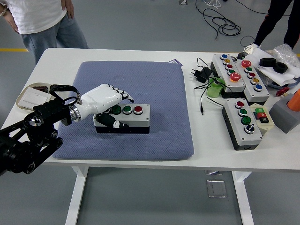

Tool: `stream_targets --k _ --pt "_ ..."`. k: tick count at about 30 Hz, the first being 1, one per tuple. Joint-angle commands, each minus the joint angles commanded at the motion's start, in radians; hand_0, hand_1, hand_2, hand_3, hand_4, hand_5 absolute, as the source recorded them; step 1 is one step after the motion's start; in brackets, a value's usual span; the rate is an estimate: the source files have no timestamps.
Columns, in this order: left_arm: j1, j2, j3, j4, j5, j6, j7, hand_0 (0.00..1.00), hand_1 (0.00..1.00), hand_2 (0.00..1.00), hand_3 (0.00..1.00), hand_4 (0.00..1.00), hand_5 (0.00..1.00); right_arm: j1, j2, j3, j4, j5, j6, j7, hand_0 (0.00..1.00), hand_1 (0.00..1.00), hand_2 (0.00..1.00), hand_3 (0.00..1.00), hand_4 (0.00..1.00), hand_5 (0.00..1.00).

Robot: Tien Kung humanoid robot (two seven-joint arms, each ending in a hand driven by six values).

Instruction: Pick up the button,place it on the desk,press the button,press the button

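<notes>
White-shelled left hand sits over the left end of the grey button box, fingers loosely curled, thumb tucked against its front face; whether it truly clamps, I can't tell. Box rests on the blue pad on the bench, long axis running left to right, buttons trailing away rightward from the fingertips. Right arm nowhere in sight.

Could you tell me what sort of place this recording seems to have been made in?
Probably a robotics lab or test workshop: several push-button control boxes lie on a white table, loose cables trail across a bare grey floor, and a person stands by while the left hand works a button box.
</notes>
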Motion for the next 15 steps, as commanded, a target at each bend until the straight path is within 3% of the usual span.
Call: stream_targets --k 6,9,13,15 --pt "0.017 0.005 -0.025 -0.028 -0.048 -0.022 0.01 0.918 0.882 0.955 0.919 0.998 0.763 -0.001 0.0 -0.004 0.0 0.003 0.0 0.0 0.63 0.55 0.625 0.569 0.308 0.259" --pt "0.045 0.018 -0.064 -0.076 -0.096 -0.019 0.008 0.918 0.882 0.955 0.919 0.998 0.763 -0.001 0.0 -0.007 0.0 0.006 0.0 0.0 0.63 0.55 0.625 0.569 0.308 0.259" --pt "0.102 0.046 -0.124 -0.187 -0.237 0.068 -0.018 0.93 0.904 0.978 0.919 0.998 0.764 -0.004 -0.002 -0.014 0.0 0.017 -0.003 0.002 0.63 0.549 0.624 0.569 0.308 0.26" --pt "0.123 0.064 -0.158 -0.26 -0.264 0.138 -0.015 0.93 0.904 0.978 0.919 0.998 0.764 -0.009 -0.004 -0.022 0.0 0.039 -0.007 0.006 0.63 0.549 0.624 0.569 0.308 0.26"
